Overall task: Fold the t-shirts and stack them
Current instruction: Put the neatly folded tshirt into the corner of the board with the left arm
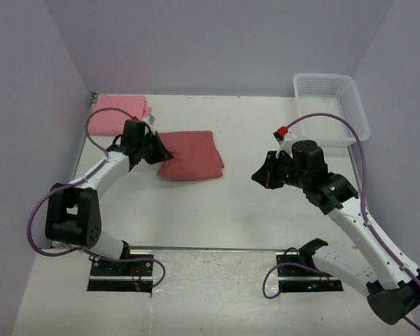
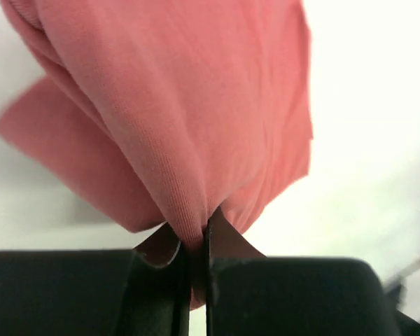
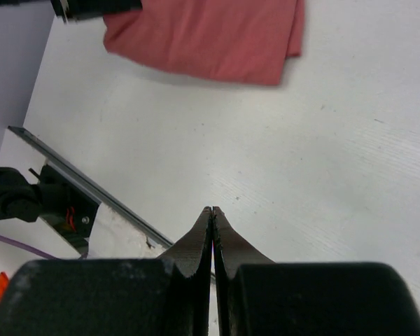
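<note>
A brick-red t-shirt [image 1: 192, 155] lies folded on the white table, left of centre. My left gripper [image 1: 162, 150] is at its left edge, shut on a pinch of the cloth. In the left wrist view the red fabric [image 2: 189, 119] bunches down between the black fingers [image 2: 227, 241]. A lighter pink t-shirt [image 1: 119, 112] lies folded at the far left corner, behind the left arm. My right gripper [image 1: 257, 176] hovers over bare table to the right of the red t-shirt [image 3: 210, 35], shut with nothing between its fingers [image 3: 199, 245].
A white lattice basket [image 1: 332, 105] stands at the far right corner. Purple walls close in the table on three sides. The arms' base plates [image 1: 122, 269] and a metal rail [image 3: 91, 189] run along the near edge.
</note>
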Tool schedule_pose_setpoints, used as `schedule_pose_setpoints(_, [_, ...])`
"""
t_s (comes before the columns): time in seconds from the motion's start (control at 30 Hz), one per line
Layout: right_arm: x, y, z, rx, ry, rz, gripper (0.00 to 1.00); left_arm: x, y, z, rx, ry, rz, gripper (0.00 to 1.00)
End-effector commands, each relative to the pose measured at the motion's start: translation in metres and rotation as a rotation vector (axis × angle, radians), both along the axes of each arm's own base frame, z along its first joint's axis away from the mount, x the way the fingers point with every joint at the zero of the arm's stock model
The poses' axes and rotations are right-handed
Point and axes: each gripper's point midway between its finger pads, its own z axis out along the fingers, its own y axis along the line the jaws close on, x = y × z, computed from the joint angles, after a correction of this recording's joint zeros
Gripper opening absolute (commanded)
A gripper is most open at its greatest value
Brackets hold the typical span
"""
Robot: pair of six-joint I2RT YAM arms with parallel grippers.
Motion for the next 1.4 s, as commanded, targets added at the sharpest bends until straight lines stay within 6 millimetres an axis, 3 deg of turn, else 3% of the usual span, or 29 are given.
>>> schedule_pose_setpoints(0.0, [-0.004, 0.014, 0.01, 0.069, -0.011, 0.064, 0.01, 0.03, 0.039, 0.039, 0.3, -0.097, -0.02, 0.0])
schedule_pose_setpoints(0.17, [-0.01, 0.026, -0.001, 0.075, 0.053, 0.134, 0.0, 0.07, 0.051, 0.065, 0.442, -0.259, -0.047, 0.0])
schedule_pose_setpoints(0.37, [-0.012, 0.024, -0.01, 0.042, 0.06, 0.142, 0.0, 0.089, 0.051, 0.044, 0.465, -0.23, -0.086, 0.0])
schedule_pose_setpoints(0.5, [-0.013, 0.024, -0.014, 0.045, 0.064, 0.141, 0.0, 0.107, 0.051, 0.048, 0.474, -0.269, -0.107, 0.0])
schedule_pose_setpoints(0.6, [-0.012, 0.023, -0.02, 0.031, 0.072, 0.133, 0.0, 0.118, 0.038, 0.071, 0.421, -0.339, -0.139, 0.0])
schedule_pose_setpoints(0.73, [-0.009, 0.025, -0.02, 0.031, 0.076, 0.133, 0.01, 0.115, 0.016, 0.095, 0.332, -0.398, -0.166, 0.0])
schedule_pose_setpoints(0.87, [-0.004, 0.027, -0.022, 0.024, 0.086, 0.131, 0.01, 0.094, -0.018, 0.11, 0.245, -0.426, -0.226, 0.0])
schedule_pose_setpoints(1.0, [0.003, 0.024, -0.024, 0.0, 0.083, 0.097, 0.01, 0.055, -0.064, 0.102, 0.17, -0.415, -0.338, 0.0])
schedule_pose_setpoints(1.1, [0.01, 0.019, -0.028, -0.025, 0.086, 0.046, 0.0, 0.014, -0.124, 0.112, 0.06, -0.431, -0.461, 0.0])
schedule_pose_setpoints(1.17, [0.015, 0.014, -0.026, -0.03, 0.078, -0.009, 0.0, -0.009, -0.152, 0.12, 0.011, -0.443, -0.541, 0.0])
schedule_pose_setpoints(1.2, [0.016, 0.011, -0.025, -0.029, 0.068, -0.029, 0.0, -0.032, -0.171, 0.129, -0.024, -0.459, -0.602, 0.0])
schedule_pose_setpoints(1.27, [0.019, 0.006, -0.015, -0.021, 0.03, -0.074, 0.0, -0.05, -0.179, 0.139, -0.071, -0.468, -0.625, 0.0])
schedule_pose_setpoints(1.33, [0.022, 0.004, -0.007, -0.024, 0.014, -0.09, 0.0, -0.073, -0.167, 0.128, -0.109, -0.452, -0.618, 0.0])
schedule_pose_setpoints(1.37, [0.022, 0.003, -0.012, -0.04, 0.033, -0.094, 0.0, -0.076, -0.164, 0.137, -0.115, -0.469, -0.617, 0.0])
